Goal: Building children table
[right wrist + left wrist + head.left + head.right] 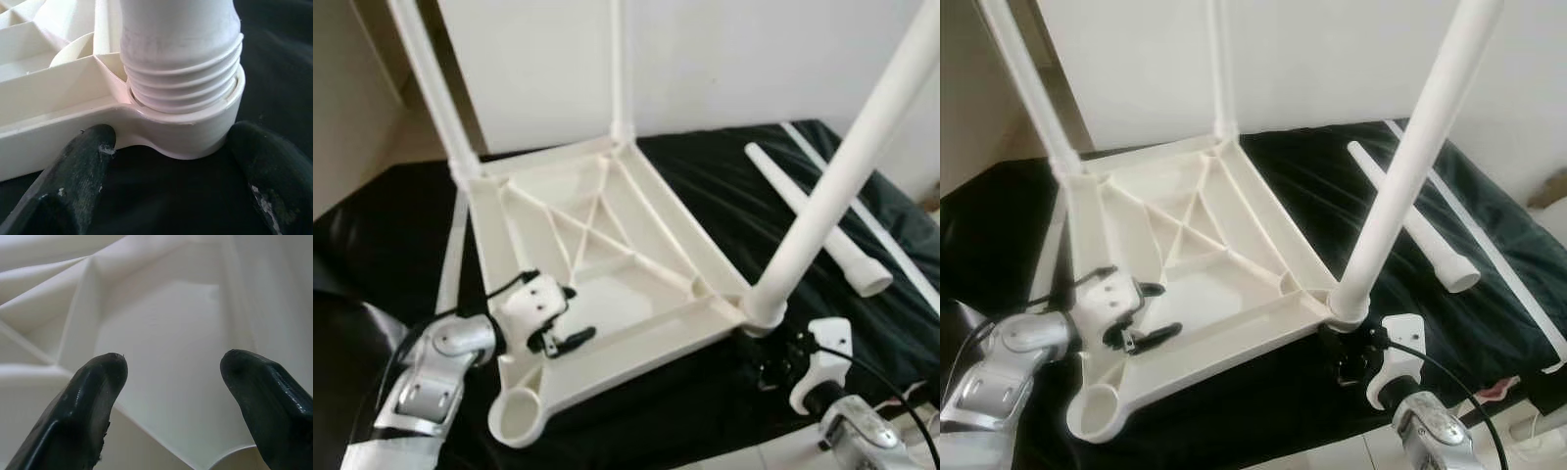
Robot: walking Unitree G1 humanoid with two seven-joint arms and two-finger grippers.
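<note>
Tabletop point(607, 264) upside down (3 legs in), R gripper point(1356, 362) at corner socket point(195, 137), jaws apart

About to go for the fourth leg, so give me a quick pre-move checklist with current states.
1. Empty corner socket of the upturned tabletop free: ok.
2. Loose leg lying reachable on the black cloth: ok.
3. Near-right leg screwed fully home: not ok, threads exposed.
4. Left gripper open, over the tabletop: ok.
5. Right gripper open, at that leg's socket: ok.
6. Far two legs tight: cannot tell.
</note>
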